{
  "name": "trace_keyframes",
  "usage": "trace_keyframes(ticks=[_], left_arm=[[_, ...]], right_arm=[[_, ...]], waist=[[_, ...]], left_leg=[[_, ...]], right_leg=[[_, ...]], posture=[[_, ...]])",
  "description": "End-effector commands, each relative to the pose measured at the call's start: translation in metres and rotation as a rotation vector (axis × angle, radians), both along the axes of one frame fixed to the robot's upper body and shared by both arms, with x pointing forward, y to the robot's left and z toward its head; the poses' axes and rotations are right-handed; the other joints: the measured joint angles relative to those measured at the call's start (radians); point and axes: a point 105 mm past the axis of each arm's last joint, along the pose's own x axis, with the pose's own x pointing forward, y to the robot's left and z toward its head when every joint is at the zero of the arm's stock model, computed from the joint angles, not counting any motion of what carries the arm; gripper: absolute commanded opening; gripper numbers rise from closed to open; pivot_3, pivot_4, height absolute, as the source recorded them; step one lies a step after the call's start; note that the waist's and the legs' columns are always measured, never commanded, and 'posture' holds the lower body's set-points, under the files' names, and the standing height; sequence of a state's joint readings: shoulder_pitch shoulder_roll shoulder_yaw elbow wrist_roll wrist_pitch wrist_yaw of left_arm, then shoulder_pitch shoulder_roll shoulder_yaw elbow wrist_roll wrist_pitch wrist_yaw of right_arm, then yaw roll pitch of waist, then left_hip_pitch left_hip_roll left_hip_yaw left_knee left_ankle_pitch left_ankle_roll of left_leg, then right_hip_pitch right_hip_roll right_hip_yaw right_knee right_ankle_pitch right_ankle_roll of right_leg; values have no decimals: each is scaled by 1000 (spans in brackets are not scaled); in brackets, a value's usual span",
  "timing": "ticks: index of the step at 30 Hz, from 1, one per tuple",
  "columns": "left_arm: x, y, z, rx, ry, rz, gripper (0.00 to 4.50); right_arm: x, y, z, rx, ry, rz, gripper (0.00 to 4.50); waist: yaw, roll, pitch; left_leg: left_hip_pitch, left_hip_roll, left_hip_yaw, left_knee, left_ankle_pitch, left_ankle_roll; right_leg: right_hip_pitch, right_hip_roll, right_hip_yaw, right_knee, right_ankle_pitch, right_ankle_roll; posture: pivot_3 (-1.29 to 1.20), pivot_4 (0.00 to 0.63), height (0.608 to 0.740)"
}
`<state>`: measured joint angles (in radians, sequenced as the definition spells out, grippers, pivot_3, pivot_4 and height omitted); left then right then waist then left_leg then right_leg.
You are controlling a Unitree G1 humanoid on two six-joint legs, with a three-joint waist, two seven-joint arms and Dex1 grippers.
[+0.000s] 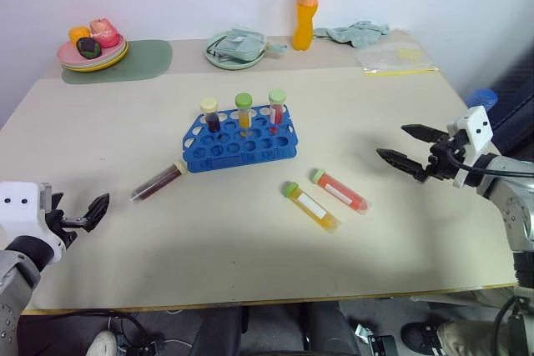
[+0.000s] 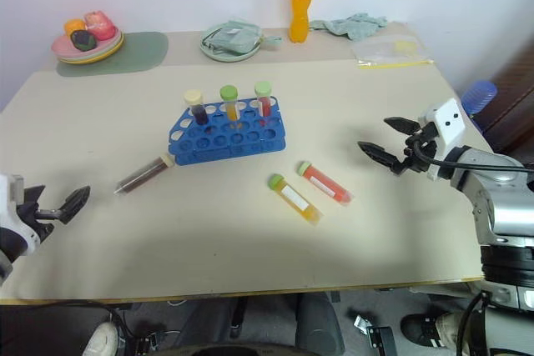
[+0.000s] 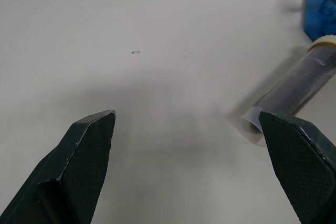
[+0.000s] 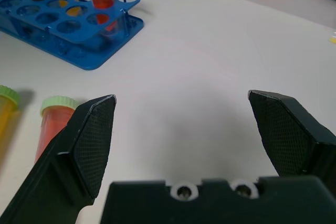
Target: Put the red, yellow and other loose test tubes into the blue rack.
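Black-fingered left gripper (image 1: 93, 212) & right gripper (image 1: 410, 149) hover wide open, empty, above table (image 1: 417, 231).

A matt, smooth, cream-coloured worktop (image 1: 250, 239) carries everything. The blue rack (image 1: 240, 141) is glossy moulded plastic. Three loose test tubes lie on the worktop, all clear, shiny plastic: a red tube (image 1: 340, 190) and a yellow tube (image 1: 311, 206), each with a ribbed green plastic cap and a white paper label, and a dark maroon tube (image 1: 157, 182) with a cream cap. The left pincer (image 3: 184, 171) and right pincer (image 4: 181, 129) have black fingers (image 4: 94, 135) with a fine cross-hatched, matt grip texture. A crumpled green cloth (image 1: 355, 32) looks soft. The orange bottle (image 1: 307, 7) is clear glossy plastic. A clear plastic bag (image 1: 394, 58) shines faintly.
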<state>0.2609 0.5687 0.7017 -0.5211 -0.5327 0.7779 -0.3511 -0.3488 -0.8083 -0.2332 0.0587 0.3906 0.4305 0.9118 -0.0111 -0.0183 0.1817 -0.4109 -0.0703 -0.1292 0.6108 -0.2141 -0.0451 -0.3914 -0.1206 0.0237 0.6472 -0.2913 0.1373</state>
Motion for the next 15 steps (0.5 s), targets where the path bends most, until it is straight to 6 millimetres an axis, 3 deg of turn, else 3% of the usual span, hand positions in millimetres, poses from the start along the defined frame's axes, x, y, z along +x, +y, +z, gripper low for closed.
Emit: trace_keyframes(ticks=[1, 9, 15], left_arm=[[0, -2, 12, 29, -53, 10, 4500], [11, -7, 22, 21, -116, 0, 4500], [26, -39, 40, 15, -189, -143, 4500]], right_arm=[[1, -1, 12, -38, -36, 18, 4459], [2, 1, 11, -68, -11, 24, 4459], [6, 4, 12, -89, 34, 15, 4459]], waist=[[0, 0, 0], [1, 0, 0], [0, 0, 0]], left_leg=[[0, 0, 0, 0, 0, 0], [0, 0, 0, 0, 0, 0], [0, 0, 0, 0, 0, 0]], right_leg=[[0, 0, 0, 0, 0, 0], [0, 0, 0, 0, 0, 0], [0, 0, 0, 0, 0, 0]], posture=[[0, 150, 740], [0, 150, 740], [0, 150, 740]])
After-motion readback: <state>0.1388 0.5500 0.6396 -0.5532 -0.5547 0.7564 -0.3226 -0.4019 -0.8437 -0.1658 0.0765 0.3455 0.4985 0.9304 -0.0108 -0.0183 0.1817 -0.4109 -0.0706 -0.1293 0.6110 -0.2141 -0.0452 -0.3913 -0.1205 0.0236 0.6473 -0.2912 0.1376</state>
